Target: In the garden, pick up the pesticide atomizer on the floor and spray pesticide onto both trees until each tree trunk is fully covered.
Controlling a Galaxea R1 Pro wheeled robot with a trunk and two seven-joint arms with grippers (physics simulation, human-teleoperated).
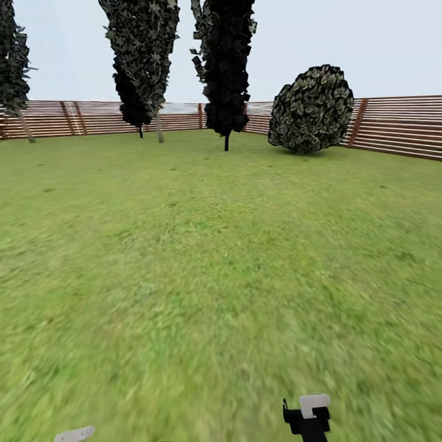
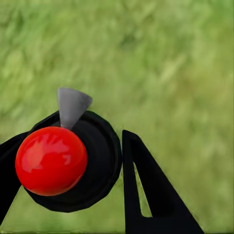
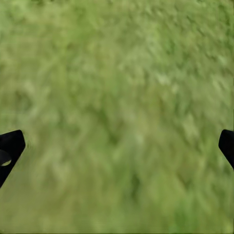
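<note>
Grass (image 1: 202, 264) spreads out from the robot to a brown slat fence (image 1: 393, 126) that closes the far side of the garden. Against the fence stand several tall dark trees: one with a grey-green crown and a pale thin trunk (image 1: 142, 55), a nearly black one on a short dark stem (image 1: 225, 61), and part of a third at the left edge (image 1: 12, 61). To the right of them a round leafy bush (image 1: 312, 109) sits on the lawn just before the fence. The sky above is pale and flat.

At the bottom of the head view a dark piece with a light grey block on top, part of the right arm (image 1: 310, 416), pokes into the picture, and a small grey sliver (image 1: 75, 434) lies at the lower left edge; what that sliver belongs to cannot be told.

The left wrist view looks down on blurred grass. There the atomizer (image 2: 73, 161) sits in the left gripper (image 2: 66, 190): a black round body with a glossy red ball (image 2: 51, 160) on it and a grey cone nozzle (image 2: 72, 105) pointing away from the camera. One black finger (image 2: 146, 195) stands just beside the body, the other wraps its opposite side, so the jaws are closed around the atomizer.

In the right wrist view the right gripper (image 3: 117, 148) hangs over bare grass, its two black fingertips (image 3: 9, 146) far apart at opposite edges: jaws wide, holding nothing.
</note>
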